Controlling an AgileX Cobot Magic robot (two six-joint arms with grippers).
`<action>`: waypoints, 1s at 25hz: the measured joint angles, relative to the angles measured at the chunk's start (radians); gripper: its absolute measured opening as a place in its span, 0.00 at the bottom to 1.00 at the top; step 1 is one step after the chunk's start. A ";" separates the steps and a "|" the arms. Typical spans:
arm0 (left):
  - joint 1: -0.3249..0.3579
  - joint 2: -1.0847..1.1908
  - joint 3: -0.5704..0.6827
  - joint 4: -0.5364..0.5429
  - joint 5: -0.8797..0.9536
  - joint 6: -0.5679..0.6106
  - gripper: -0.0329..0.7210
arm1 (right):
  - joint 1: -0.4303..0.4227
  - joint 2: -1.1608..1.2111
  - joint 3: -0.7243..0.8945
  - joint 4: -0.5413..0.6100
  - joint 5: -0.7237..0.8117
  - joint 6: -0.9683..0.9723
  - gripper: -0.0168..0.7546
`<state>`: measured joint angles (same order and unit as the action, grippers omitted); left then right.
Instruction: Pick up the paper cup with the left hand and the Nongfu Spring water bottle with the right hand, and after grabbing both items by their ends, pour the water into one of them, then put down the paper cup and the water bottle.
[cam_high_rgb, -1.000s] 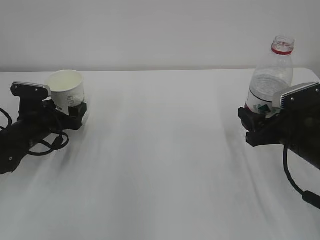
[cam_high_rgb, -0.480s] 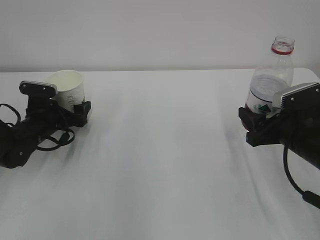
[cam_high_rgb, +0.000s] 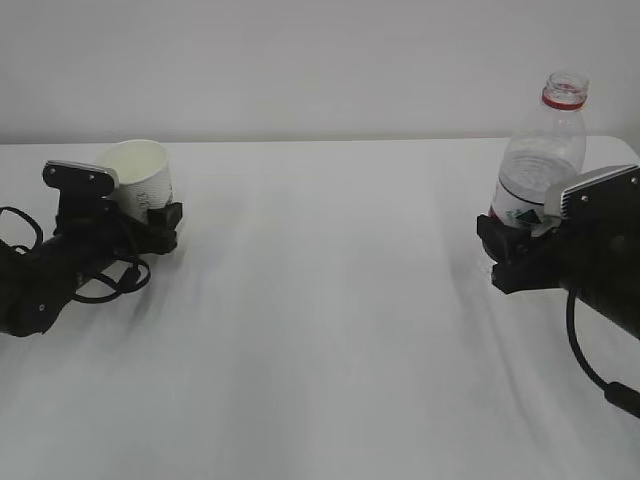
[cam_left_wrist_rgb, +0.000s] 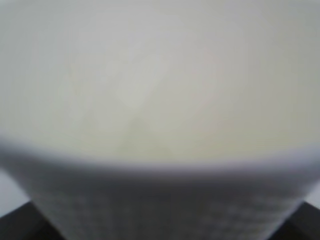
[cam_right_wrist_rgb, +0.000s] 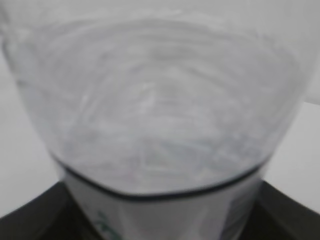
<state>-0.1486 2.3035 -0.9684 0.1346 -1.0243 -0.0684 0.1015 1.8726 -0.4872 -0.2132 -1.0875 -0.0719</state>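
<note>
Since a second ago the left hand (cam_high_rgb: 140, 215) has slid rightward around the paper cup (cam_high_rgb: 143, 178), now upright between its jaws; whether they grip cannot be told. Unmoved, the right hand (cam_high_rgb: 512, 250) has the Nongfu Spring water bottle (cam_high_rgb: 540, 165) upright between its jaws, seemingly clamped.

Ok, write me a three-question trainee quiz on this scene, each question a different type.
1. True or false: the water bottle has its cap on.
2. Which item sits between the fingers of the left hand? A) the paper cup B) a glass C) a can
3. Fill in: the bottle stands on the ____ side of the table in the exterior view.

Key: 1 false; 2 A; 3 right.
</note>
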 joint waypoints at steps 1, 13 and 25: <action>0.000 0.000 0.000 0.004 0.000 0.000 0.81 | 0.000 0.000 0.000 0.000 0.000 0.000 0.71; 0.000 -0.167 0.218 0.091 -0.108 -0.002 0.81 | 0.000 0.000 0.000 0.000 0.000 -0.001 0.71; 0.000 -0.205 0.318 0.385 -0.113 -0.153 0.81 | 0.000 0.000 0.000 -0.060 0.000 -0.002 0.71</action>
<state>-0.1486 2.0987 -0.6507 0.5197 -1.1375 -0.2214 0.1015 1.8726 -0.4872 -0.2736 -1.0875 -0.0742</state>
